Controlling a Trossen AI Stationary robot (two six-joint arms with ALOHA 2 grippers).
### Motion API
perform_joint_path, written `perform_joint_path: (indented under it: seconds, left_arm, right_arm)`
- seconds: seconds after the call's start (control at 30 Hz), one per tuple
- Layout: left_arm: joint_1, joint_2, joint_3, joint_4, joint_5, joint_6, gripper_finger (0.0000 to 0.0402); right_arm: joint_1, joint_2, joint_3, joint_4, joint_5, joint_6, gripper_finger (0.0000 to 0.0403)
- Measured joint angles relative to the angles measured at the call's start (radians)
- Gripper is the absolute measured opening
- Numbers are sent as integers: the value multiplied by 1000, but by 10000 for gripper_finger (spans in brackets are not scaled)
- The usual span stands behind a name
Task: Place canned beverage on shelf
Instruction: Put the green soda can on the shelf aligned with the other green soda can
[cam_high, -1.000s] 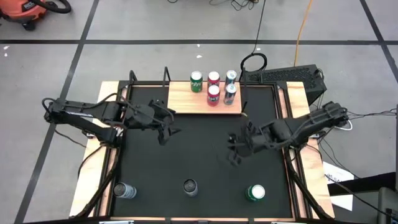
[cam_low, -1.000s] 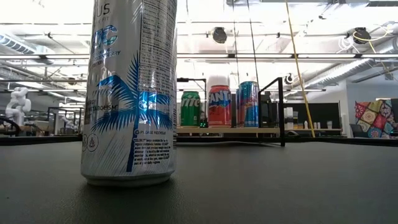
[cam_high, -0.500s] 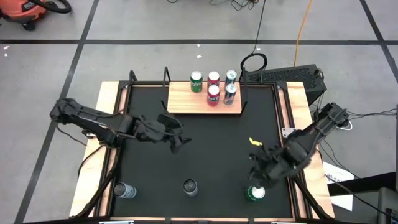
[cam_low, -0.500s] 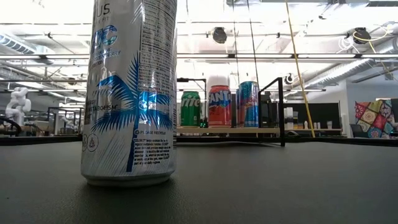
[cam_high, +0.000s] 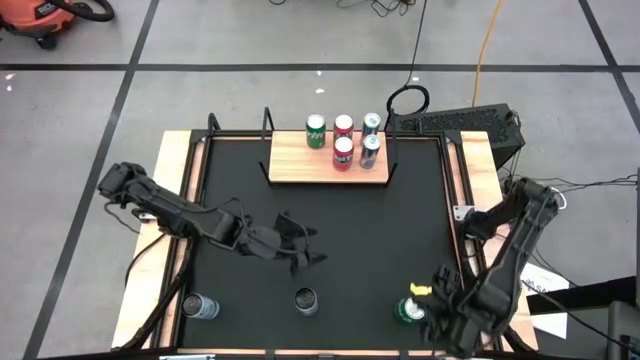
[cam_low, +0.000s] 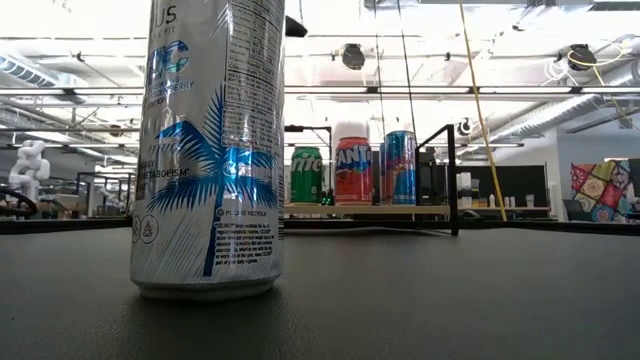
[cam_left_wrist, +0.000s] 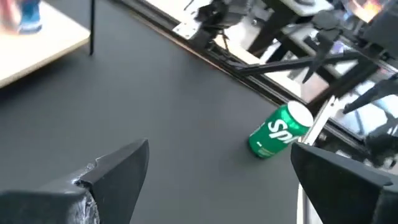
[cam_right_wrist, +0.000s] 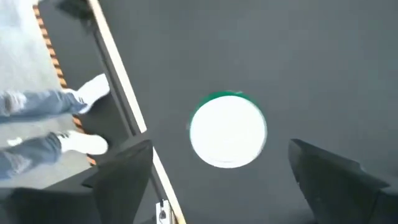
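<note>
A green canned beverage (cam_high: 408, 311) stands upright on the black tabletop near its near right corner; the right wrist view shows its white top (cam_right_wrist: 228, 130) from above. My right gripper (cam_high: 434, 306) hovers open over it, a finger on either side of the can and touching nothing. My left gripper (cam_high: 303, 250) is open above the middle of the table, and its wrist view shows the green can (cam_left_wrist: 280, 132) farther off. The light-wood shelf (cam_high: 300, 160) lies at the far edge with several cans (cam_high: 343, 150) standing on it.
A tall white and blue can (cam_low: 210, 150) stands at the near edge, close to the low camera, seen from above as a grey top (cam_high: 305, 299). Another can (cam_high: 200, 306) stands at the near left. Wooden table rims (cam_high: 175, 250) run along both sides. A person's legs (cam_right_wrist: 37, 124) show beyond the near edge.
My right gripper has swung from mid-table toward the near right corner and now stands over the green can. My left gripper has moved toward the near edge and toward the right, closer to the middle can. No can has moved.
</note>
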Motion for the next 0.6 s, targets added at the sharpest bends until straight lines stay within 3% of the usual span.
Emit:
perform_joint_path:
  seconds: [0.23,0.6]
  left_arm:
    - [-29,1,0,77,1,196,391]
    - [-31,1,0,85,17,199,391]
  right_arm:
    - [16,104,0,-26,75,-9,390]
    - [16,187,-26,-57,95,151,391]
